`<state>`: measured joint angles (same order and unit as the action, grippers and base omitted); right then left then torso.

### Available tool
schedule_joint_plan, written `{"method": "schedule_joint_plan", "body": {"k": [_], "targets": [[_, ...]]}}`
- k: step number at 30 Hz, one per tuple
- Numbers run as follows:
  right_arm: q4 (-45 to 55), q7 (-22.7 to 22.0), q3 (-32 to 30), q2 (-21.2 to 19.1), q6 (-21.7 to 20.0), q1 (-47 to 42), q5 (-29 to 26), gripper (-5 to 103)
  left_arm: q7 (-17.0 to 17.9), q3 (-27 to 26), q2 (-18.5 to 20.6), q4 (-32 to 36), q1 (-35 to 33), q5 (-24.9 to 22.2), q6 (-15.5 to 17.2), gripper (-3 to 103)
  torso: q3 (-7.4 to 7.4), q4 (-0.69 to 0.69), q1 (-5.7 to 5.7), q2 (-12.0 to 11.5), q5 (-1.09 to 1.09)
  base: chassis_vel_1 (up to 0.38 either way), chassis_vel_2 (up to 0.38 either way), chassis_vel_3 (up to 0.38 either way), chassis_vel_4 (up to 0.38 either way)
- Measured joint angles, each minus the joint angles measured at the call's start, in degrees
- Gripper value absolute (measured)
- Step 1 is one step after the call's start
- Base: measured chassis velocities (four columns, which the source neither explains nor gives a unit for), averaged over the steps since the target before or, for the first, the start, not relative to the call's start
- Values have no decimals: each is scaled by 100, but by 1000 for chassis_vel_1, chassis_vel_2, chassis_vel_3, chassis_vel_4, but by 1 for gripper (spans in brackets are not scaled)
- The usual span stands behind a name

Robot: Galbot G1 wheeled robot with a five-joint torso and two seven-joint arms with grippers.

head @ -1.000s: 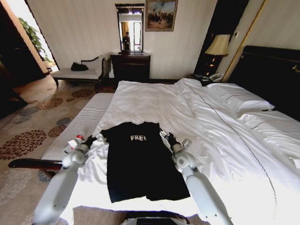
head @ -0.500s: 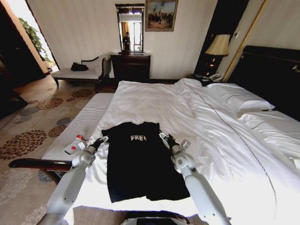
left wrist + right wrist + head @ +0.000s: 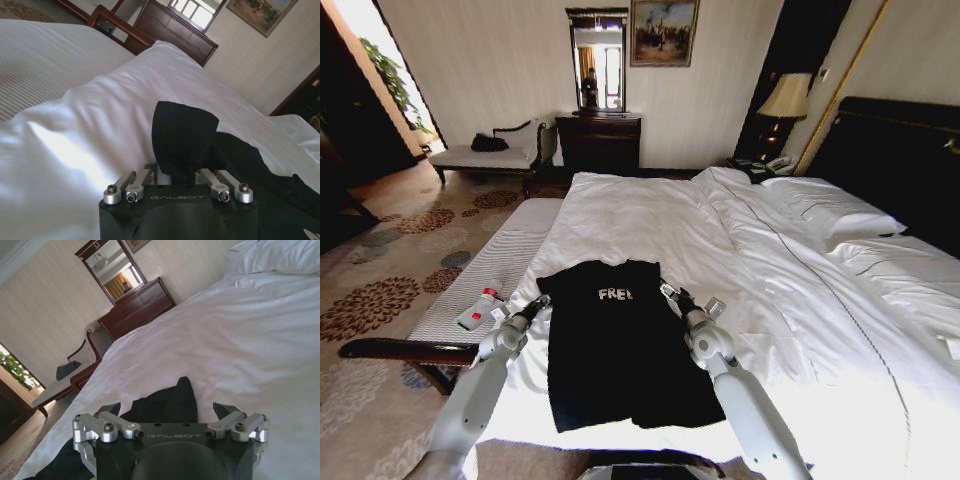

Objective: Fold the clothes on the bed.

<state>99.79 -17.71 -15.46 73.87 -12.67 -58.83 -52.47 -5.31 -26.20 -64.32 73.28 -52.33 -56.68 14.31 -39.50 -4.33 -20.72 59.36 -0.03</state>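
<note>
A black T-shirt (image 3: 615, 345) with white "FREE" lettering lies flat on the near part of the white bed (image 3: 650, 215). At its left sleeve (image 3: 182, 132), my left gripper (image 3: 534, 304) is closing on the cloth. In the left wrist view the sleeve stands up between the closing fingers of the left gripper (image 3: 176, 176). My right gripper (image 3: 672, 295) sits at the shirt's right sleeve. In the right wrist view the right gripper (image 3: 167, 410) is open, with the right sleeve (image 3: 172, 400) lying between its spread fingers.
A small white-and-red bottle (image 3: 478, 308) lies on the pale striped bench (image 3: 490, 265) left of the bed. Pillows (image 3: 830, 210) and a dark headboard (image 3: 900, 160) are at the right. A dresser (image 3: 598, 140) and a chaise (image 3: 485, 155) stand by the far wall.
My left gripper has moved right, away from the bottle and onto the shirt's left sleeve. The right gripper has hardly shifted.
</note>
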Motion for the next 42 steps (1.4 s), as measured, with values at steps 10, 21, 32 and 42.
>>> {"method": "schedule_joint_plan", "body": {"k": [10,21,32,42], "targets": [[-40,-39,29,26,7,3,10,100,-32,-134,76,86,-59,-51,-26,0,0,0,0,0,-1,0,0,0,0],[-21,-63,-5,0,19,-34,14,100,-20,-347,210,261,-160,-176,-37,0,0,1,0,0,0,0,0,0,0],[-40,-72,9,22,20,-14,16,100,-5,-744,235,408,-424,-209,-44,0,0,0,1,1,0,0,0,0,0],[-109,-57,18,21,31,-24,43,100,50,-316,216,587,-242,-82,-107,0,0,-1,1,1,1,0,0,0,0]]}}
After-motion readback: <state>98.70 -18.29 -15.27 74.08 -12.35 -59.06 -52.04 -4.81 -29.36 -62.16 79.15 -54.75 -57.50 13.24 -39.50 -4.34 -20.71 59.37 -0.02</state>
